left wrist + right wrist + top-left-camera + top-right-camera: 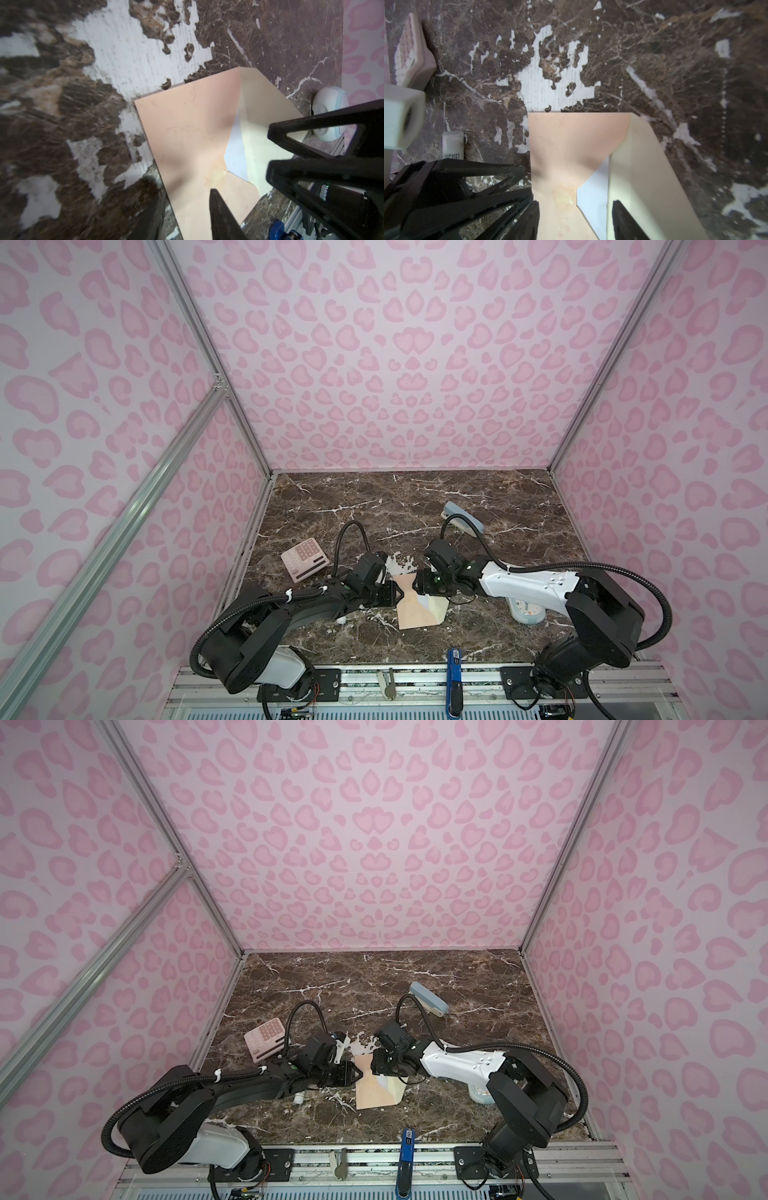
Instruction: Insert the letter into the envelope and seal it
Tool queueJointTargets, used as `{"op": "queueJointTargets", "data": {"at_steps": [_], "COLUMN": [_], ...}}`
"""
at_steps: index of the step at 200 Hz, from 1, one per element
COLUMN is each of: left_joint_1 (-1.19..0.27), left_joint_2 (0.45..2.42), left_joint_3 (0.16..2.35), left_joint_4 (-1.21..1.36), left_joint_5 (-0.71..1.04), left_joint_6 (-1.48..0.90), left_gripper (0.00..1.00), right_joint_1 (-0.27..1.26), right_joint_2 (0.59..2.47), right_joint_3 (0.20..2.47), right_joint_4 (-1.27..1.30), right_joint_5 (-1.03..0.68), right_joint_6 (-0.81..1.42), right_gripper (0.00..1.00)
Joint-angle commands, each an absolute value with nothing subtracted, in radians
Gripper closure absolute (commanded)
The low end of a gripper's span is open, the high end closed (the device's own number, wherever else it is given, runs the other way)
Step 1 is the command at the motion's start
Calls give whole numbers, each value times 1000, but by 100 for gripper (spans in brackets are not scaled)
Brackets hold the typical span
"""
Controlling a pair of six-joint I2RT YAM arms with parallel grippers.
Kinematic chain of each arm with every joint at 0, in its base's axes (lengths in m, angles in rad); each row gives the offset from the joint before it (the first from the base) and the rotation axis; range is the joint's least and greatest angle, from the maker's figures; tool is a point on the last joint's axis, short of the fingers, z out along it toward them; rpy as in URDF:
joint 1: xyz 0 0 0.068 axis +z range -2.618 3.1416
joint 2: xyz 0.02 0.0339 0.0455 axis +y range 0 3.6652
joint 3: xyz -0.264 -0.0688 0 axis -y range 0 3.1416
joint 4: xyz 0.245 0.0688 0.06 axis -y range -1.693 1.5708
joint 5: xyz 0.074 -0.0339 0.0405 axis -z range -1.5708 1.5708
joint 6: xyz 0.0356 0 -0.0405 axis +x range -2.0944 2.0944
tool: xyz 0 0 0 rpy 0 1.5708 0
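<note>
The left claw stands open, 1 jaw over the envelope and the other off its edge; I cannot tell whether it presses the paper. The right claw is open too, its jaws spread across the envelope's mouth. In both top views the 2 claws meet tip to tip just below the centre.

The envelope lies flat there, peach-orange, with its flap folded open to show a pale cream inside. The letter sits inside it, and only a white wedge shows at the mouth.

There is 1 envelope and 1 letter. Around them are 1 pink calculator to the left, 1 grey-blue stapler at upper right, 1 white-and-blue clock at right and 1 small white tube.

The surface is dark brown marble print with white veins and worn white patches. Pink spotted walls close it in on 3 sides, joined by aluminium bars.
</note>
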State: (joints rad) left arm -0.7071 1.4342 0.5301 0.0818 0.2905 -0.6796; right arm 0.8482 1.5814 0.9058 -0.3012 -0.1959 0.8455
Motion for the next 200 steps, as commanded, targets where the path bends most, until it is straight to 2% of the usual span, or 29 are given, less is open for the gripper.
{"op": "queueJointTargets", "data": {"at_steps": [1,62,103,147,172,200], "left_joint_1": [-707,-707,-704,-700,-699,-711], "left_joint_2": [1411,1239,1075,971,938,924], "left_joint_3": [535,599,703,765,756,753], "left_joint_4": [53,-110,-357,-658,-831,-864], "left_joint_5": [278,214,67,-127,-186,-182], "left_joint_6": [-667,-639,-601,-633,-678,-723], "left_gripper": [60,55,51,48,42,34], "right_joint_1": [848,847,850,877,907,951], "right_joint_2": [1562,1465,1354,1312,1305,1311], "right_joint_3": [914,906,817,788,778,771], "right_joint_4": [-345,-341,-196,-166,-150,-110], "right_joint_5": [-156,-134,-130,-104,-95,-81], "right_joint_6": [827,795,804,795,795,776], "right_gripper": [41,41,42,42,42,42]}}
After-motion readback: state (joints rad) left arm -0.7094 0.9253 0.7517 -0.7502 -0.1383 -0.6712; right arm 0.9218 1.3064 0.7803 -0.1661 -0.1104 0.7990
